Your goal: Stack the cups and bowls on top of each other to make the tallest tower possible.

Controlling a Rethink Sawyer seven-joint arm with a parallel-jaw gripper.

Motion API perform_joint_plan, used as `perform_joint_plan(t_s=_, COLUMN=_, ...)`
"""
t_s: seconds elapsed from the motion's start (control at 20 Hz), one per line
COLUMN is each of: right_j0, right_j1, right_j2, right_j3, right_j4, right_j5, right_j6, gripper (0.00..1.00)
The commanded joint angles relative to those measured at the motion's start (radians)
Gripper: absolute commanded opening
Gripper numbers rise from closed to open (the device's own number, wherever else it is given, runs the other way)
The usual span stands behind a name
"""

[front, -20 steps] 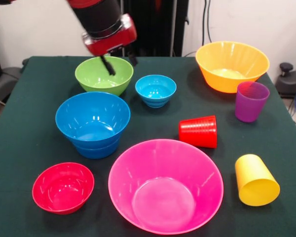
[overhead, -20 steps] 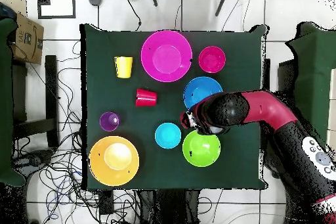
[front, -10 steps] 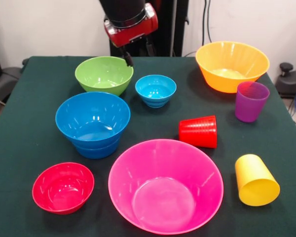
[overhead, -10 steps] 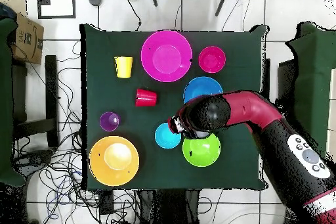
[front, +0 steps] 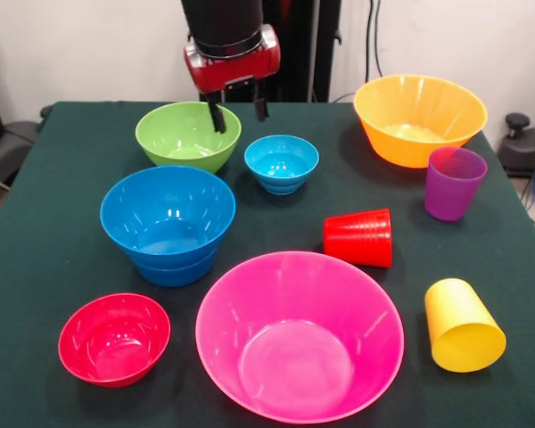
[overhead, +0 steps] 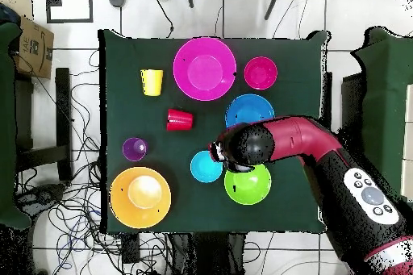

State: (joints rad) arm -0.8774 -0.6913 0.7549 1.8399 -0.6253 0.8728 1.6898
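The gripper (front: pixel 239 111) hung empty at upper centre, jaws apart, between the green bowl (front: pixel 188 135) and the small light-blue bowl (front: pixel 282 162).

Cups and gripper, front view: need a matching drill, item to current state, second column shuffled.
Items:
1. red cup
2. purple cup
3. yellow cup
4. gripper

States:
A. upright, mouth up, beside the orange bowl
B. on its side, mouth facing the camera
C. open, holding nothing, between the green bowl and the light-blue bowl
D. on its side, mouth pointing away from the blue bowls

Pairs: 1-D, 2-A, 3-B, 4-C
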Motion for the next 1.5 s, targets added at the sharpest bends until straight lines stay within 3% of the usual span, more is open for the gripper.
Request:
perform_joint_plan(t_s=0.05, right_j0=0.065, right_j1=-0.070, right_j2=-0.163, right_j3=0.078, right_j4=-0.059, right_j5=-0.113, right_j6=0.237, gripper=1.00)
perform_joint_plan(t_s=0.65, right_j0=0.130, right_j1=-0.111, right_j2=-0.213, right_j3=0.177, right_j4=0.072, right_j5=-0.176, right_j6=0.338, gripper=1.00)
perform_joint_plan(t_s=1.5, right_j0=0.150, right_j1=-0.096, right_j2=-0.262, right_j3=0.192, right_j4=0.132, right_j5=-0.223, right_j6=0.324, gripper=1.00)
